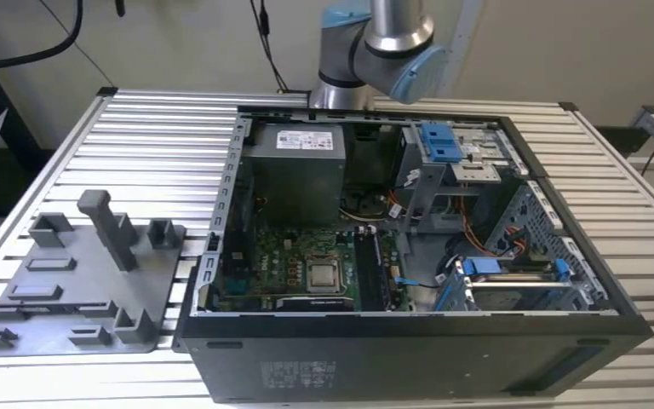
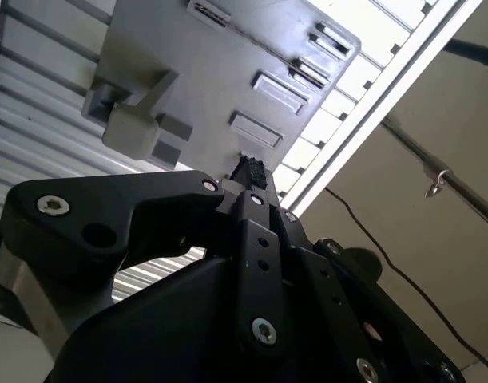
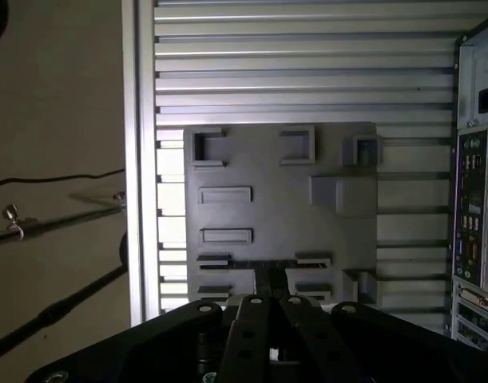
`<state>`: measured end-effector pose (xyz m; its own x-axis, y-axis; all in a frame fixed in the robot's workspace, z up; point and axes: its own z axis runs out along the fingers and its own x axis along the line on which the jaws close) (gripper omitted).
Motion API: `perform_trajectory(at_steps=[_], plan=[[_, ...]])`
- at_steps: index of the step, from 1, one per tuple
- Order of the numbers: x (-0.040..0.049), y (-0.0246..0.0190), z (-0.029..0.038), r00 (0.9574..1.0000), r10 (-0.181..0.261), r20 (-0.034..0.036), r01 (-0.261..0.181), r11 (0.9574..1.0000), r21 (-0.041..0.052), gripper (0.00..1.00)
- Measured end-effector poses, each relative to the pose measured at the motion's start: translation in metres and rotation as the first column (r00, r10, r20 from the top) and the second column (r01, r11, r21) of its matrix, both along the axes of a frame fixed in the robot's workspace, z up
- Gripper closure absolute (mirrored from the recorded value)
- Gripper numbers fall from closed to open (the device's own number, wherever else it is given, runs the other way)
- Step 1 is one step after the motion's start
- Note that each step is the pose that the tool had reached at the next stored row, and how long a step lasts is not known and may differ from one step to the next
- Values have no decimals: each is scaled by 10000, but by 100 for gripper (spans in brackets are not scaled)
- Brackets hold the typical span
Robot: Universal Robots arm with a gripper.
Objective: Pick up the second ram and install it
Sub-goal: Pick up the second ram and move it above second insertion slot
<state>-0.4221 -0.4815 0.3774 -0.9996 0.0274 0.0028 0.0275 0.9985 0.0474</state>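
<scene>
Gripper (image 3: 272, 279) — closed, holding nothing — hangs above the second ram (image 3: 236, 264) on grey tray (image 3: 343, 239).

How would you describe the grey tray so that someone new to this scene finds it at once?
Find the open computer case on the slatted metal table. Beside it, at the exterior view's left, lies the grey tray. Unlike the dark, boxy case, it is a flat, light-grey plate with one tall post rising above its shorter blocks.
</scene>
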Motion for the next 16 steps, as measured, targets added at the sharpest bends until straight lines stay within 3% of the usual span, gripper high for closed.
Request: perform_trajectory(at_steps=[10,16], plan=[[1,0,0,9986,535,-1,-535,9986,-14,89],[-1,1,0,9935,1137,-1,-1137,9935,-23,89]])
